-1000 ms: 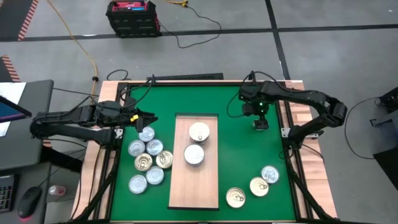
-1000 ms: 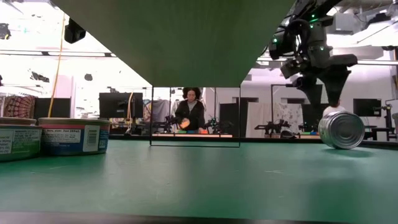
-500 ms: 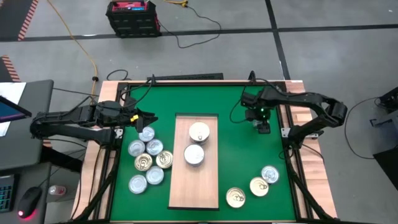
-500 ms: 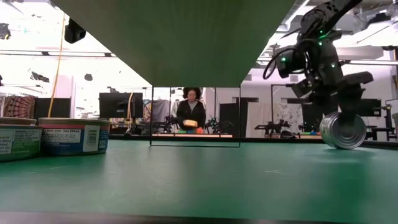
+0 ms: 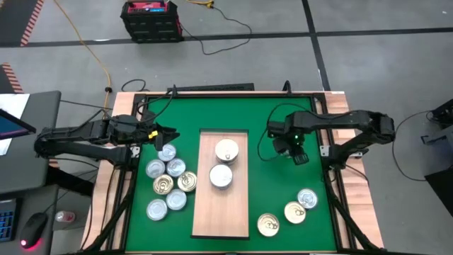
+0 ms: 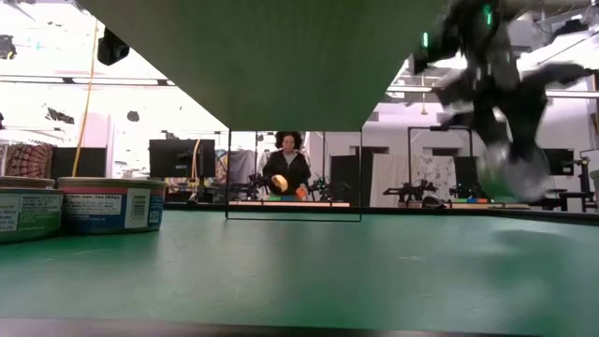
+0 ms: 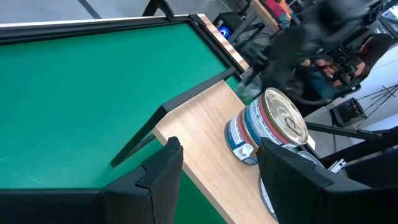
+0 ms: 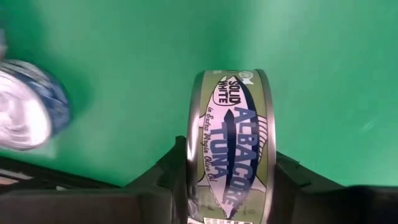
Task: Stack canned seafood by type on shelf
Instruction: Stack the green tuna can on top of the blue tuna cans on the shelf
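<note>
The right gripper (image 5: 298,157) was clenched on an albacore tuna can (image 8: 231,158), held on edge above the green mat (image 5: 276,191), right of the shelf (image 5: 221,205). At least three cans (image 5: 225,163) were noted on the shelf. The left gripper (image 7: 217,155) was parked beside the left group of cans (image 5: 168,180), fingers spread.

- High view: bright, even overhead light, with soft shadows on the green mat (image 5: 177,120).
- Low view: the room behind glares white; the right gripper (image 6: 505,140) is motion-smeared, perhaps holding a can.
- Right wrist view: a blurred can (image 8: 25,115) at the edge.
</note>
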